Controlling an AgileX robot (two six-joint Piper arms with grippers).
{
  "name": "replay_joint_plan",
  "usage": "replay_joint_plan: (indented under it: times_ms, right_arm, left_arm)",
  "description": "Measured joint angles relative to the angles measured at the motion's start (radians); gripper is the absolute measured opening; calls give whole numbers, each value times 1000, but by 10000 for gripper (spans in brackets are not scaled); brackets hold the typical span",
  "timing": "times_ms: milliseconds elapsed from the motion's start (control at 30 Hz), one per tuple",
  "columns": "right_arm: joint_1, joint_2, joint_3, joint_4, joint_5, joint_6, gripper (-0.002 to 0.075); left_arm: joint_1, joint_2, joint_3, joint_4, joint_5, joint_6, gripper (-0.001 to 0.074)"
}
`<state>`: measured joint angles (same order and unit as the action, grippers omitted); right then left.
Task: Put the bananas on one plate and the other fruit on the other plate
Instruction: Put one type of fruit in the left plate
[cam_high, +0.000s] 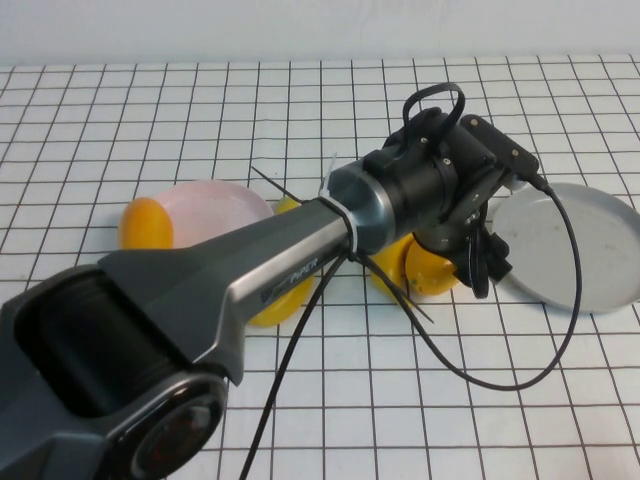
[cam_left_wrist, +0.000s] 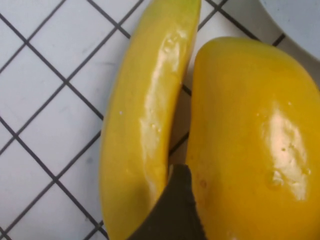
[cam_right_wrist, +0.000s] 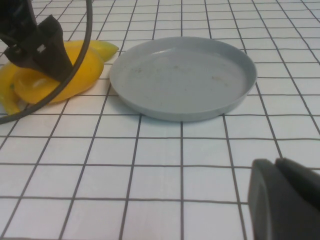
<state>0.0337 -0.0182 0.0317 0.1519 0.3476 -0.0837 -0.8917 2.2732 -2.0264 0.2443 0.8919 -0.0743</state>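
Note:
My left gripper (cam_high: 478, 262) is down over a mango (cam_high: 437, 272) and a banana (cam_high: 392, 262) that lie side by side just left of the grey plate (cam_high: 575, 245). In the left wrist view one dark finger (cam_left_wrist: 172, 212) stands in the gap between the banana (cam_left_wrist: 142, 125) and the mango (cam_left_wrist: 250, 150). The other finger is out of view, and the jaws stand wide with the mango between them. A second mango (cam_high: 145, 222) lies at the left edge of the pink plate (cam_high: 215, 208). My right gripper (cam_right_wrist: 276, 167) hovers low, short of the grey plate (cam_right_wrist: 182, 80), fingers together and holding nothing.
Another yellow fruit (cam_high: 278, 303) lies mostly hidden under my left arm (cam_high: 250, 270), right of the pink plate. A black cable (cam_high: 520, 370) loops over the table in front of the grey plate. The table is a white gridded sheet.

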Motion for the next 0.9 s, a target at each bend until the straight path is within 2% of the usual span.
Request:
replay_joint_plan:
  times_ms: [300, 433, 500, 700, 900]
  right_arm:
    - [0, 0, 0, 0, 0, 0, -16]
    - [0, 0, 0, 0, 0, 0, -16]
    - [0, 0, 0, 0, 0, 0, -16]
    - [0, 0, 0, 0, 0, 0, -16]
    - [0, 0, 0, 0, 0, 0, -16]
  left_arm:
    - [13, 38, -4, -61, 14, 29, 588]
    - [15, 41, -6, -62, 14, 37, 531]
    - [15, 41, -5, -59, 14, 37, 531]
    - [15, 20, -8, 23, 42, -11, 531]
    - [30, -120, -23, 103, 147, -43, 531]
